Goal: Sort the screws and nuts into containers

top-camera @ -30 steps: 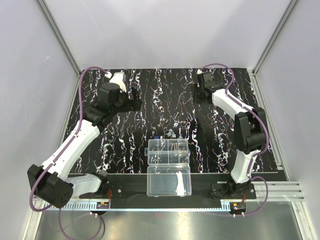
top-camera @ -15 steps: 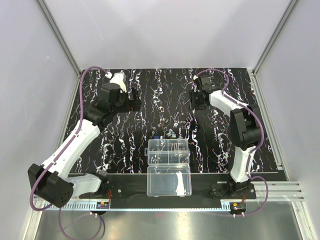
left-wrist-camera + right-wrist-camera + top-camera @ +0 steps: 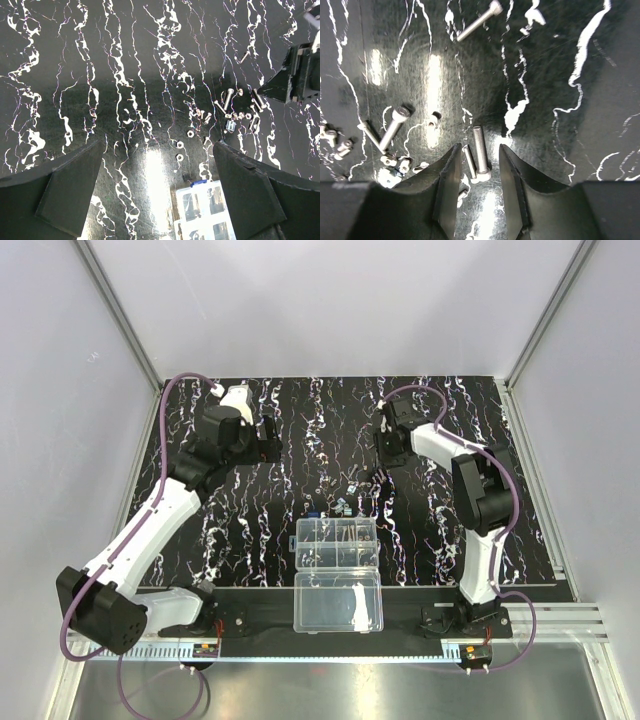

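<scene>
Containers [image 3: 337, 540]: nearest me, at the front edge of the mat [image 3: 250, 530], between the arm bases.
Nuts [image 3: 180, 145]: loose on the mat, just beyond the box.
Screws [image 3: 480, 152]: I see two side by side, lying between my right fingers; others scattered nearby.
Right gripper [image 3: 479, 146]: low over the mat, jaws apart, straddling that pair without pinching it.
Left gripper [image 3: 159, 145]: far left, jaws spread wide, holding nothing, well apart from the pile.

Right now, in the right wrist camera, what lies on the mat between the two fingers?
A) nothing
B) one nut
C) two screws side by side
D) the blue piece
C: two screws lie side by side on the mat between the right fingers, which stand apart around them.
</scene>
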Controlling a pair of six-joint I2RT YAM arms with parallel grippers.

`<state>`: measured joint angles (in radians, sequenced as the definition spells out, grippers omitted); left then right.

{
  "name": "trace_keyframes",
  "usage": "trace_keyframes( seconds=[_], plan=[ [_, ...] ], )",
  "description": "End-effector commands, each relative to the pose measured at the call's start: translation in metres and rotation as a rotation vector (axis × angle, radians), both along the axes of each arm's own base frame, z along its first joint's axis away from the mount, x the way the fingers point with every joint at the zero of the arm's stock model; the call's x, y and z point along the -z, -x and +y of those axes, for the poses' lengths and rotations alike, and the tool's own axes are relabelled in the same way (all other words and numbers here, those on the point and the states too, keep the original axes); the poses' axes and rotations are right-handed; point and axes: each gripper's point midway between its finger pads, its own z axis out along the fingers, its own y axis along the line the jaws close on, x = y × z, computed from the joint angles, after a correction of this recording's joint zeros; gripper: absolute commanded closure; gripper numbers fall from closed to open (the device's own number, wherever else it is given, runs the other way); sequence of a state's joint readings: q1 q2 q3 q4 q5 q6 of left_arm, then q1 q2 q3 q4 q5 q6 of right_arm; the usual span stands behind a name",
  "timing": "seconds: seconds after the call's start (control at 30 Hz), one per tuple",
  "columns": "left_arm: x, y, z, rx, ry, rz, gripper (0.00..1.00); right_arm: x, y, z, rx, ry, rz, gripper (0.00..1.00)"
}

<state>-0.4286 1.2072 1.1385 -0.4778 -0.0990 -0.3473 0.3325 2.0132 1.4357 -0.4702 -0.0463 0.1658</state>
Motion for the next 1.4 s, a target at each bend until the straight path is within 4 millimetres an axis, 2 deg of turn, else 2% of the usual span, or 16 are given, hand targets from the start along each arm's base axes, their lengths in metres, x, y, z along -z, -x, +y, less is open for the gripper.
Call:
trace_keyframes(
  seconds=[0.0, 0.23, 0.3, 0.33, 0.5, 0.57, 0.67, 0.9, 1.07, 1.13, 1.2, 1.23, 1.27, 1.3, 1.33, 1.37],
  plan=[
    [-0.025, -0.008, -0.002, -0.005, 0.016, -0.073, 0.01, 0.005, 0.002, 0.003, -0.037, 0.047, 0.013, 0.58],
    [-0.026, -0.008, -0.002, -0.005, 0.018, -0.077, 0.01, 0.010, 0.004, -0.001, -0.032, 0.091, 0.017, 0.62],
    [-0.026, -0.008, -0.002, -0.005, 0.016, -0.078, 0.01, 0.014, 0.004, -0.002, -0.029, 0.099, 0.024, 0.67],
    [-0.027, -0.008, -0.002, -0.005, 0.016, -0.078, 0.01, 0.015, 0.004, -0.003, -0.024, 0.106, 0.025, 0.70],
    [-0.026, -0.008, 0.000, -0.009, 0.011, -0.077, 0.01, 0.018, 0.004, -0.005, -0.016, 0.122, 0.032, 0.96],
    [-0.026, -0.008, 0.000, -0.009, 0.011, -0.077, 0.01, 0.013, 0.004, -0.003, -0.013, 0.107, 0.026, 1.00],
    [-0.027, -0.008, -0.001, -0.008, 0.012, -0.078, 0.01, -0.003, 0.001, 0.003, -0.016, 0.067, -0.005, 1.00],
    [-0.031, -0.006, 0.000, -0.006, 0.020, -0.086, 0.01, -0.063, 0.000, 0.016, -0.005, -0.037, -0.072, 1.00],
    [-0.034, -0.005, 0.001, -0.007, 0.019, -0.096, 0.01, -0.081, 0.006, 0.020, 0.004, -0.084, -0.093, 1.00],
    [-0.036, -0.004, 0.000, -0.004, 0.025, -0.099, 0.01, -0.085, 0.015, 0.027, -0.007, -0.110, -0.068, 1.00],
    [-0.037, -0.004, 0.002, -0.010, 0.022, -0.105, 0.01, -0.098, 0.028, 0.041, -0.033, -0.151, -0.076, 1.00],
    [-0.037, -0.004, 0.002, -0.013, 0.019, -0.103, 0.01, -0.096, 0.038, 0.047, -0.052, -0.153, -0.077, 1.00],
    [-0.037, -0.004, 0.003, -0.016, 0.020, -0.104, 0.01, -0.099, 0.053, 0.067, -0.107, -0.159, -0.085, 1.00],
    [-0.036, -0.005, 0.003, -0.014, 0.018, -0.100, 0.01, -0.111, 0.064, 0.076, -0.140, -0.169, -0.114, 1.00],
    [-0.037, -0.004, 0.002, -0.012, 0.023, -0.101, 0.01, -0.108, 0.076, 0.083, -0.170, -0.165, -0.110, 1.00],
    [-0.036, -0.004, 0.001, -0.009, 0.024, -0.099, 0.01, -0.113, 0.093, 0.101, -0.218, -0.170, -0.114, 1.00]
  ],
)
